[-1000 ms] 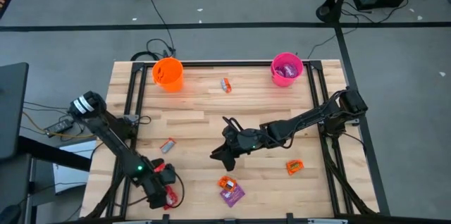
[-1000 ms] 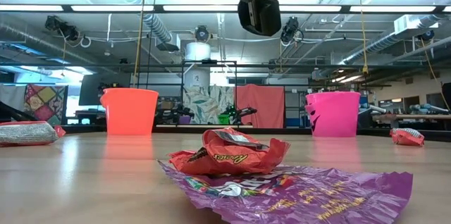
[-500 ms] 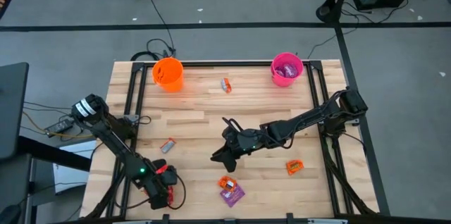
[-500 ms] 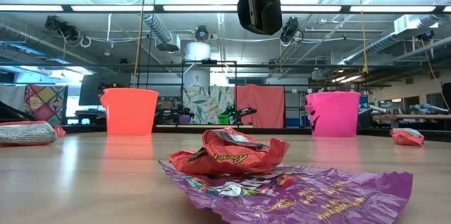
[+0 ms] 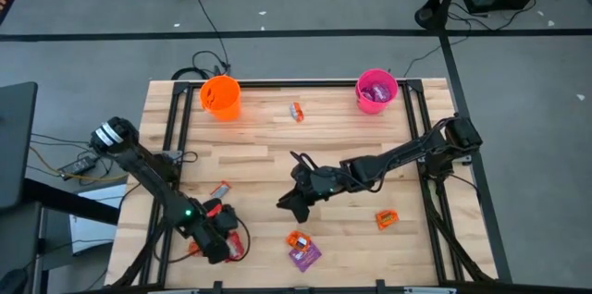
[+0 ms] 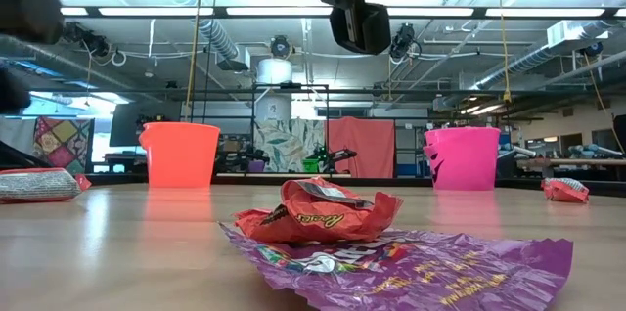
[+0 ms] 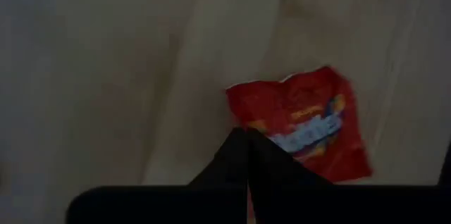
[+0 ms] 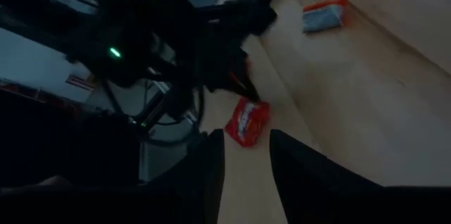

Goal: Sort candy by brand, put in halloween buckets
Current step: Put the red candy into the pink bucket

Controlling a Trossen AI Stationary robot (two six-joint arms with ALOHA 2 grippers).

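Wooden table (image 5: 277, 151) with two buckets, two arms and scattered candy.

Largest to smallest: the right arm reaches in over the table's middle, its gripper (image 5: 294, 203) hanging above the wood with fingers (image 8: 211, 168) parted and empty. The left gripper (image 5: 225, 238) sits low at the near left corner, fingers pressed together (their tips meet at a red candy (image 7: 304, 122), though whether the wrapper is actually pinched is hard to judge). At the far edge stand the orange bucket (image 5: 220, 96) and the pink bucket (image 5: 376, 90), well apart, with one candy (image 5: 297, 111) between them. Near the front edge an orange candy (image 6: 318, 213) lies on a purple wrapper (image 6: 411, 262).
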